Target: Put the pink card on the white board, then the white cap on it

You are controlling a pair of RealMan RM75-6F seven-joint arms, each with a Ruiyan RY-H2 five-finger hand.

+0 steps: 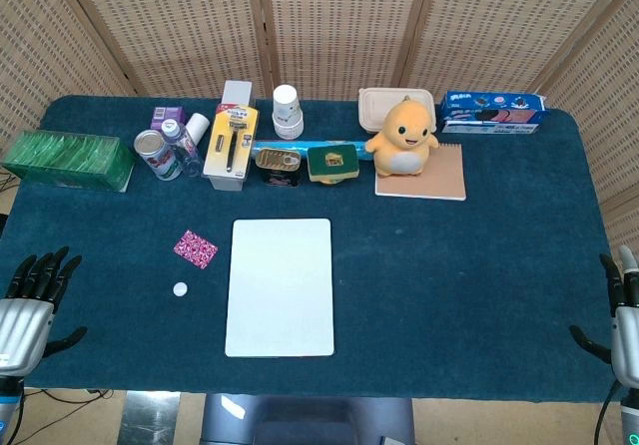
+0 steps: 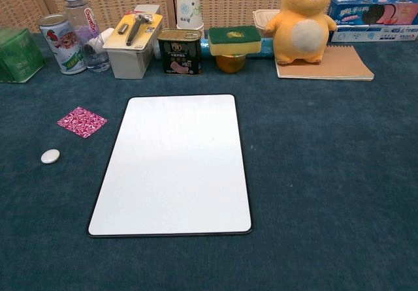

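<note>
Squarely on the dark blue table (image 1: 479, 265) lies the white board (image 1: 281, 286), bare; the pink card (image 1: 195, 248) sits just left of it, the small white cap (image 1: 180, 288) nearer the front edge. Only the head view shows the left hand (image 1: 32, 300) and right hand (image 1: 624, 320), both at the table's front corners, fingers spread, holding nothing. Chest view alone shows the bottle's (image 2: 83, 27) red label, its lettering unreadable.
</note>
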